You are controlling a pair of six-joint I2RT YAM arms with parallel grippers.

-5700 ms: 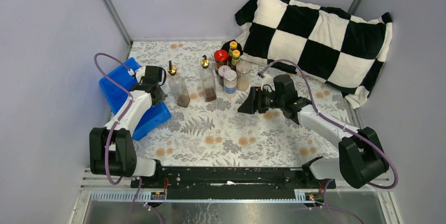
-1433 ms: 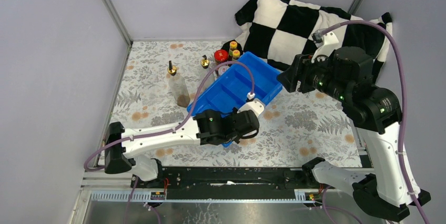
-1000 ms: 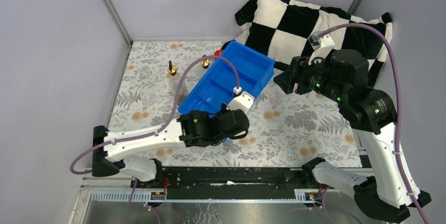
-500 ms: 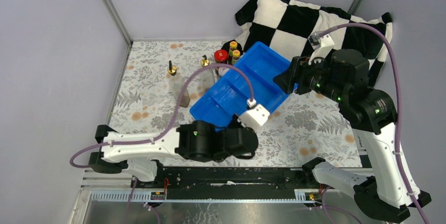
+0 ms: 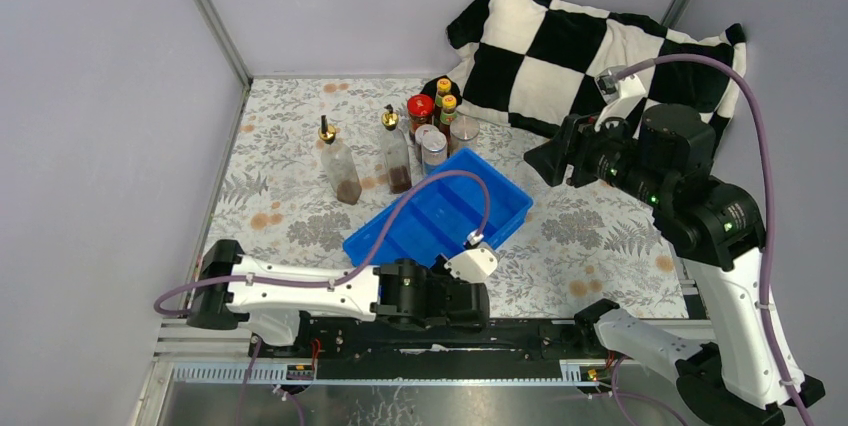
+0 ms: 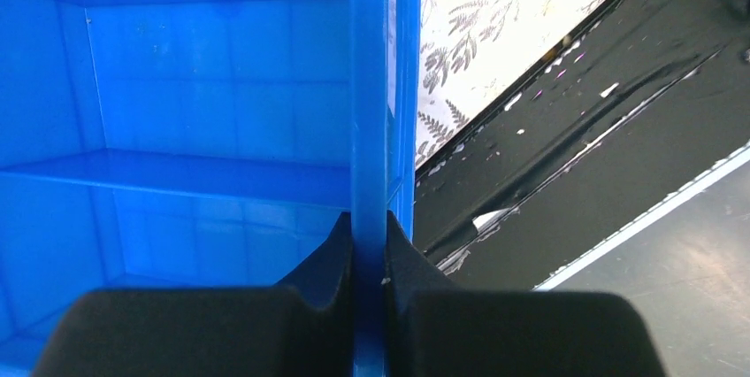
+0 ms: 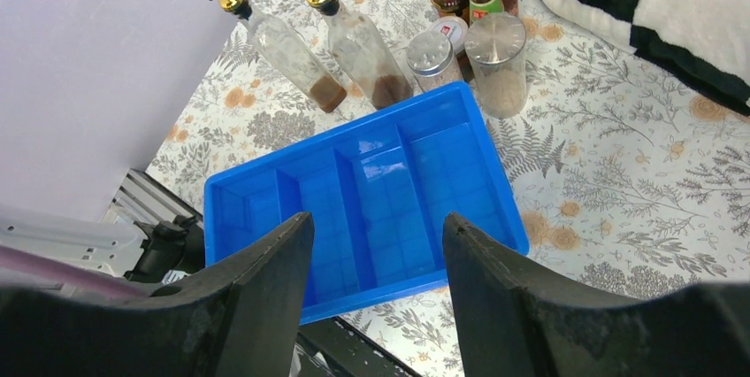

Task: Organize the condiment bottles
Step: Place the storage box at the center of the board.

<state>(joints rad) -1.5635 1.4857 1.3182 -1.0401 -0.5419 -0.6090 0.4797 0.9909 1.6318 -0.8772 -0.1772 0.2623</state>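
Left gripper [image 6: 369, 244] is pinched tight on the blue tray [image 5: 440, 216]'s near wall. I'd set the tray down flat before letting go. Condiment bottles [image 5: 398, 156] stand just behind the tray. Right gripper [image 7: 376, 218] hangs above the tray, its 2 fingers apart.

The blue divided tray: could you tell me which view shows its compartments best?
Right wrist: it looks straight into the blue divided tray, showing every compartment. Top external shows it smaller, a cable crossing it; left wrist shows only some compartments and the wall clamped by the left pincer.
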